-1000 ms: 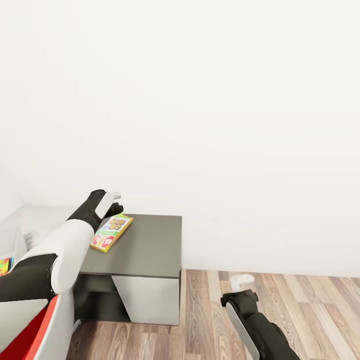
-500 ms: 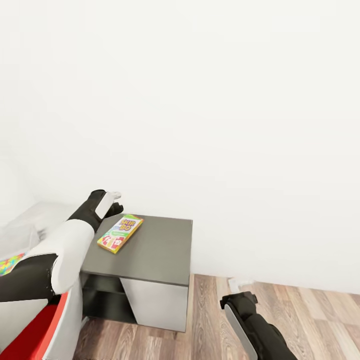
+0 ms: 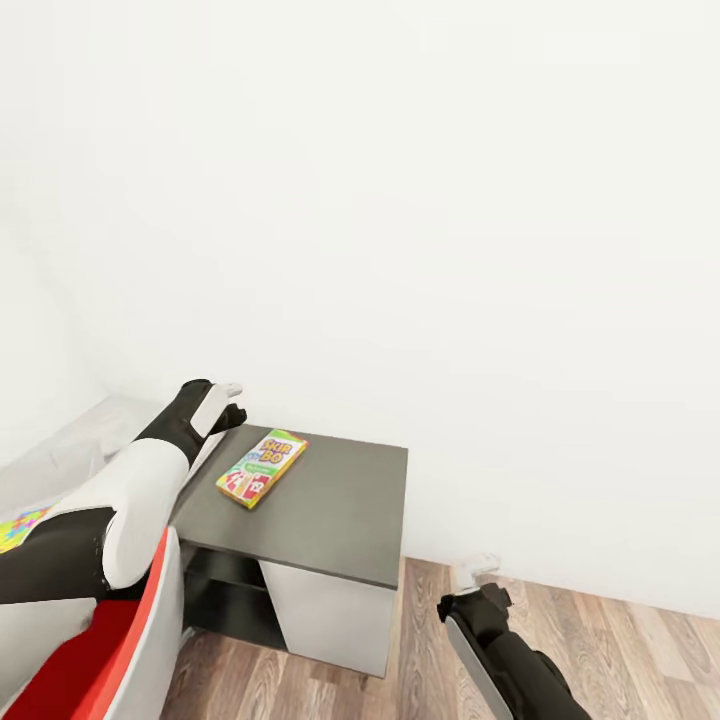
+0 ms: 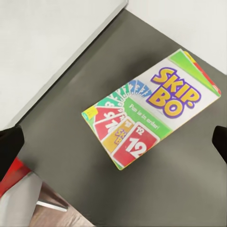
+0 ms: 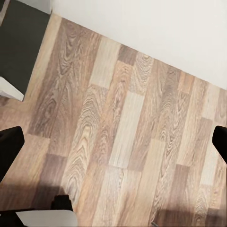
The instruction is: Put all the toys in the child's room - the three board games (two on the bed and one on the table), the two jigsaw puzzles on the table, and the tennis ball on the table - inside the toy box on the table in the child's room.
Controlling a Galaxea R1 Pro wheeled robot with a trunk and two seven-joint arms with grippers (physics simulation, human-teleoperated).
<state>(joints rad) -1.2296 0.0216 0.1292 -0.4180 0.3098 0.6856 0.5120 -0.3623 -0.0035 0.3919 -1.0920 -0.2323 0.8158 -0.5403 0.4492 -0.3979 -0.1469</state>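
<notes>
- Yellow-green lettered board game box lies flat on the dark-grey counter, awaiting pickup.
- Left pincer hovers just beside it, spread for grasping.
- Right pincer, spread, idles over wood-plank floor.

Dark-grey cabinet top, standing against the white wall, with one flat board game lying face up on it near its back left corner, long axis running diagonally from front left to back right. In the left wrist view the box reads "SKIP-BO", with fanned cards printed across its lid. The pale desk top joins the cabinet on its left side and carries a jigsaw puzzle, partly hidden. Wood-plank floor extends to the cabinet's right.
</notes>
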